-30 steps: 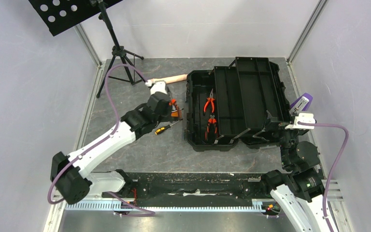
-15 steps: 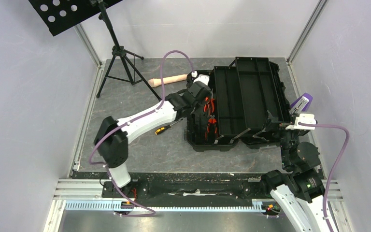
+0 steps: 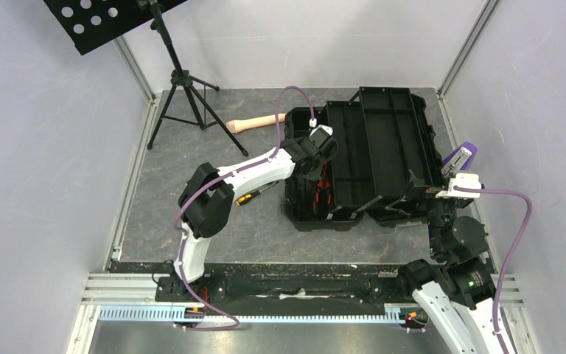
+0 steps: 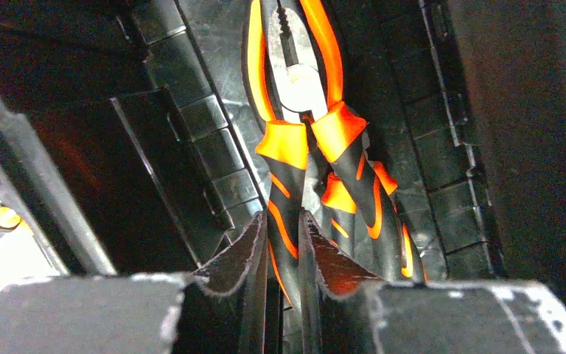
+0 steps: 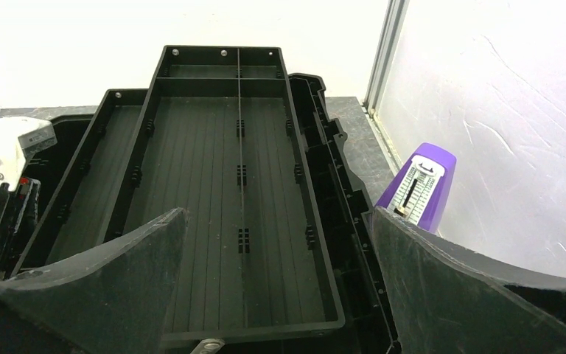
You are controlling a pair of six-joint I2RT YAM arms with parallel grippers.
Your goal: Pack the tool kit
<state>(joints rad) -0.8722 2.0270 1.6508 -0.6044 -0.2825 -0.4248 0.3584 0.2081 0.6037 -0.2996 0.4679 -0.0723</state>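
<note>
Over toolbox (image 3: 383, 147) | left end effector (image 4: 281, 221), swung in off counter (image 3: 265, 228), pinches pliers (image 4: 287, 147) handle | right end effector (image 5: 273, 221) agape, empty | release next

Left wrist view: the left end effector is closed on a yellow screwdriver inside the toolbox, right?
No. The left end effector is closed on the handle of orange-and-black pliers, not a yellow screwdriver, inside the toolbox; the left wrist view shows it.
</note>
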